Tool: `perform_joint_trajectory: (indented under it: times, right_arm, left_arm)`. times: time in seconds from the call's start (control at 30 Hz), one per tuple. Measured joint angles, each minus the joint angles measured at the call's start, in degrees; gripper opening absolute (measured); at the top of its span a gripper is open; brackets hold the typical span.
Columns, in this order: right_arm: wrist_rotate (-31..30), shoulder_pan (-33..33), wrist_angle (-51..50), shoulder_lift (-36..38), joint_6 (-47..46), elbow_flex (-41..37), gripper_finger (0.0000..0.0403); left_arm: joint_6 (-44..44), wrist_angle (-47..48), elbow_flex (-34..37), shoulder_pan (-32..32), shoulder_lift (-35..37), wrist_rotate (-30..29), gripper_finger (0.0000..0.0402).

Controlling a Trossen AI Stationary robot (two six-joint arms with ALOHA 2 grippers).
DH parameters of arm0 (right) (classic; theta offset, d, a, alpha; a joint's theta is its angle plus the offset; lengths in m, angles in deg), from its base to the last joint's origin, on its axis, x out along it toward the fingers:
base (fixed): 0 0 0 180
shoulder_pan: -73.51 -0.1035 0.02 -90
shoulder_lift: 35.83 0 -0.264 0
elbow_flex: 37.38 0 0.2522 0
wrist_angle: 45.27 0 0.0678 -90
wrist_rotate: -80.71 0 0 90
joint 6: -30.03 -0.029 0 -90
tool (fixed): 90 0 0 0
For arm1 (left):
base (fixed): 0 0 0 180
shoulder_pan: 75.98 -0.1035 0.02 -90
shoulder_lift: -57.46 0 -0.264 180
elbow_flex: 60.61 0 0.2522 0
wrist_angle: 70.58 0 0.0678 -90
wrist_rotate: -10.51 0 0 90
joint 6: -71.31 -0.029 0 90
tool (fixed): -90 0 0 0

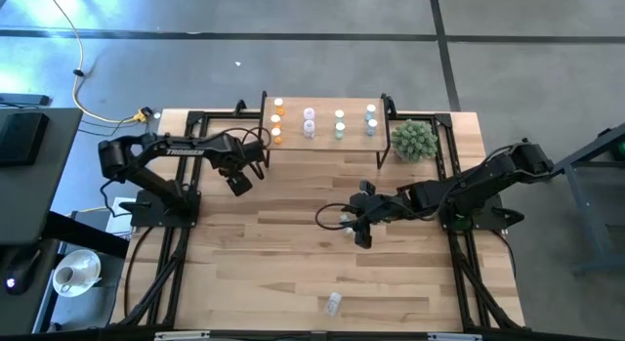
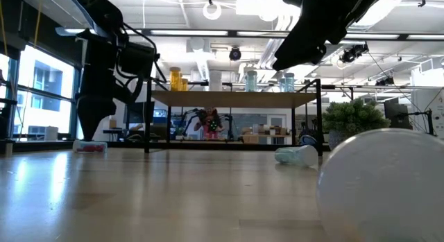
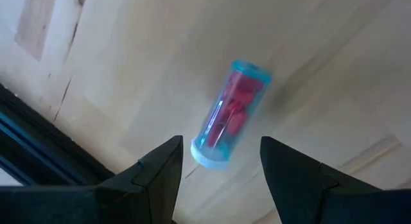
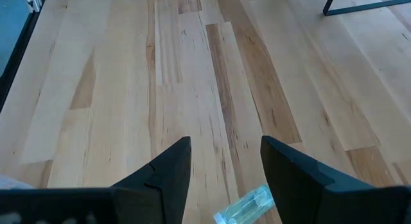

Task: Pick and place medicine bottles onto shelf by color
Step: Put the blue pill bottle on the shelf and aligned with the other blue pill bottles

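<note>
My left arm reaches in from the left side, its claw (image 1: 237, 182) angled down over the worktop, fingers (image 3: 164, 172) apart. My right arm stretches in from the right, claw (image 1: 357, 227) well above the table near the middle, fingers (image 4: 292, 166) apart.

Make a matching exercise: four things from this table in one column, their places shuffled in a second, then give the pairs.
Things:
1. orange bottles
2. plant ball
3. red-filled bottle
4. pale bottle

Places:
A. lying on the wood below the open left gripper
B. standing at the shelf's left end
C. lying alone near the table edge farthest from the shelf
D. beside the shelf's right end

Pairs: 1-B; 2-D; 3-A; 4-C
</note>
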Motion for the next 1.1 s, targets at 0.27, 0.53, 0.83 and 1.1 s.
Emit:
perform_joint_trajectory:
  times: [0.27,0.53,0.83,1.1]
  right_arm:
    - [0.0,0.0,0.0,0.0,0.0,0.0,0.0179]
    - [0.0,0.0,0.0,0.0,0.0,0.0,0.0179]
    - [0.0,0.0,0.0,0.0,0.0,0.0,0.0179]
    - [0.0,0.0,0.0,0.0,0.0,0.0,0.0179]
  left_arm:
    - [-1.5,-4.0,0.0,0.0,-5.6,0.0,0.0197]
    - [-4.0,-5.6,-0.2,0.0,-8.7,0.0,0.0197]
    - [-4.1,-5.7,-0.1,0.0,-8.9,0.5,0.0180]
    - [-3.0,-5.6,-0.1,0.0,-8.9,2.8,0.0114]
